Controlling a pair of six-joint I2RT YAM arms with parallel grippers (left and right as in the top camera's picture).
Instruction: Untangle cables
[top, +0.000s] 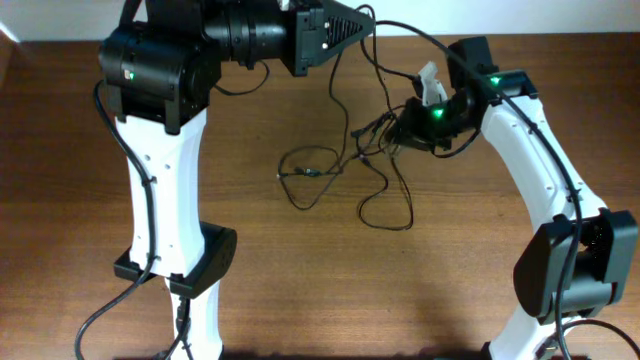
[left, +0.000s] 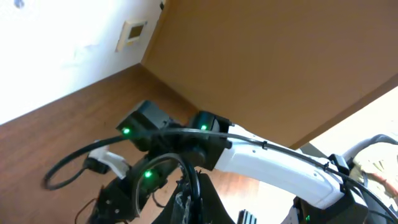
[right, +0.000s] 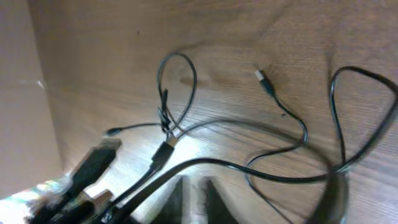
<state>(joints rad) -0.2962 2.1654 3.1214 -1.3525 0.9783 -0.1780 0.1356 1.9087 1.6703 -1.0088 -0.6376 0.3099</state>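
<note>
Closest to the lens in the right wrist view, two dark wedge fingertips (right: 175, 198) of the right gripper (right: 194, 196), low at the bottom edge. Parted by a slim gap only, with lit wood visible between and nothing pinched. Just ahead of the tips, one strand of the cables (right: 273, 167) crossing from side to side; touching or not, hard to tell.

Thin, black, glossy round cords, limp, lying in loose curves on the matte brown woodgrain table (right: 292, 31). Small twisted knot (right: 165, 117) where a narrow teardrop loop closes. Slim metal-tipped plug (right: 263, 77) at a free end, pointing up and to the left in that view. Blocky black connectors (right: 94, 163) bunched at lower left, blurred.

From overhead, left gripper (top: 362, 24) raised near the far side of the table. Black fingers drawn together into a point aimed toward the right arm (top: 545, 170), with two thin strands dropping from that tip, so clamped on the cords.

Tangle between the two arms, around the table's middle, nearer the right gripper. Raised strands running far to near. Lying part spread sideways instead: one flat loop (top: 300, 178) to the left, one longer loop (top: 385, 208) nearer the front. Right gripper low at the tangle's right end, beside the bunched connectors.

Left wrist view filled by the right arm's white link with green lights. Own fingers there too blurred to read.
</note>
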